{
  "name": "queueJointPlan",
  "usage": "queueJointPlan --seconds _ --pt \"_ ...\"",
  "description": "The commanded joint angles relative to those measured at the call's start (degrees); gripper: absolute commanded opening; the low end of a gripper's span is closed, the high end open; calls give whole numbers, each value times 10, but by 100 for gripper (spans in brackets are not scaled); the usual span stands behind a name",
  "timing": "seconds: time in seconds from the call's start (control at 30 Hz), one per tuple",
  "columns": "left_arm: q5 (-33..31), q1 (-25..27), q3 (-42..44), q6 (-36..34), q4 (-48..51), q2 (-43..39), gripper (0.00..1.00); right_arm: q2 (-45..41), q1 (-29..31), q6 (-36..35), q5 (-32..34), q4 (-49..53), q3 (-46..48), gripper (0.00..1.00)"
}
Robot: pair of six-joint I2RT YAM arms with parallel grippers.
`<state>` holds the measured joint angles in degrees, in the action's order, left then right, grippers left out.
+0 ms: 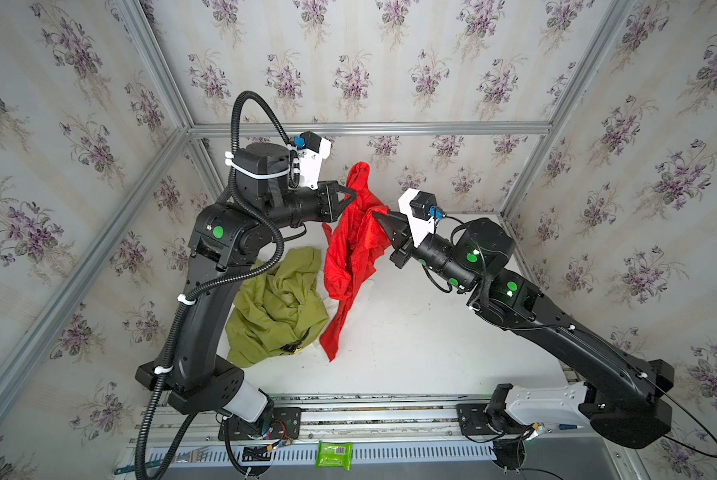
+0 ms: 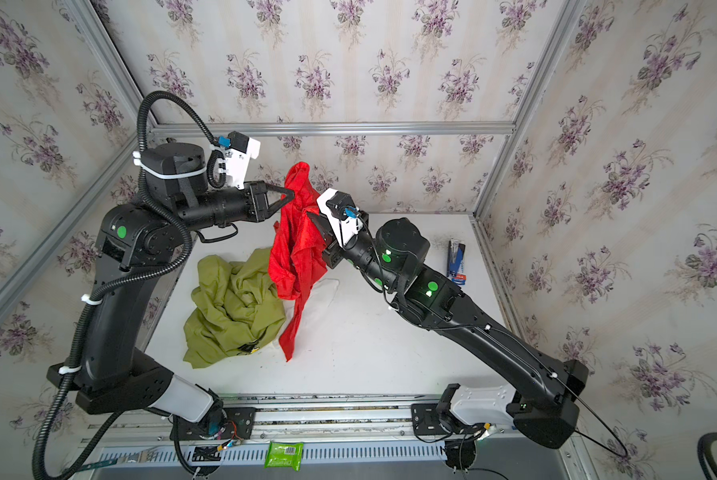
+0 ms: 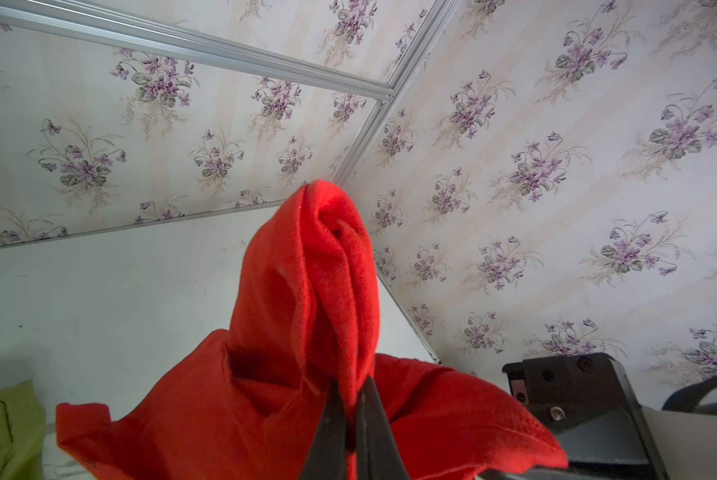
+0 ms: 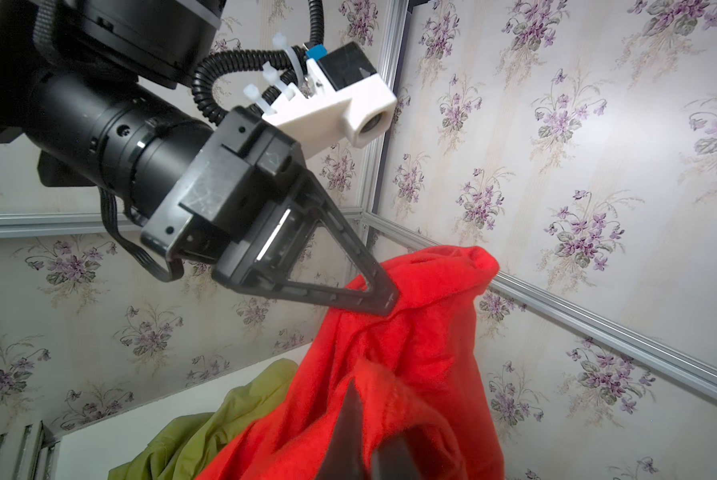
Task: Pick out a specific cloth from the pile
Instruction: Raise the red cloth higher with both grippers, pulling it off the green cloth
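Red cloth (image 1: 348, 257), clamped in left fingers (image 4: 348, 300) and right fingers (image 1: 388, 226), hangs below them and might slip, being slick.

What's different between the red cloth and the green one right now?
The red cloth is held up, pinched by the left gripper and the right gripper; the olive-green cloth lies on the table, held by neither. The red cloth hangs drawn out long; the olive-green cloth is bunched in a heap. Both are crumpled, plain-coloured fabric.
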<state>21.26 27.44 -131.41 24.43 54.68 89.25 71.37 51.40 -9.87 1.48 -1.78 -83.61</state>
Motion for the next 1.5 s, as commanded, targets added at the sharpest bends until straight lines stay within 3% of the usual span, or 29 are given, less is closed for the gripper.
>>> queueJointPlan --seconds 0.0,0.63,1.47 --pt "25 1 -2 16 -39 -3 0 -1 0 -5 -4 -16 -17 0" --pt "35 43 -2 46 -80 3 0 -16 -34 -9 5 -11 -9 0" --pt "28 92 -2 55 -100 21 0 -81 -72 8 27 -4 69 0"
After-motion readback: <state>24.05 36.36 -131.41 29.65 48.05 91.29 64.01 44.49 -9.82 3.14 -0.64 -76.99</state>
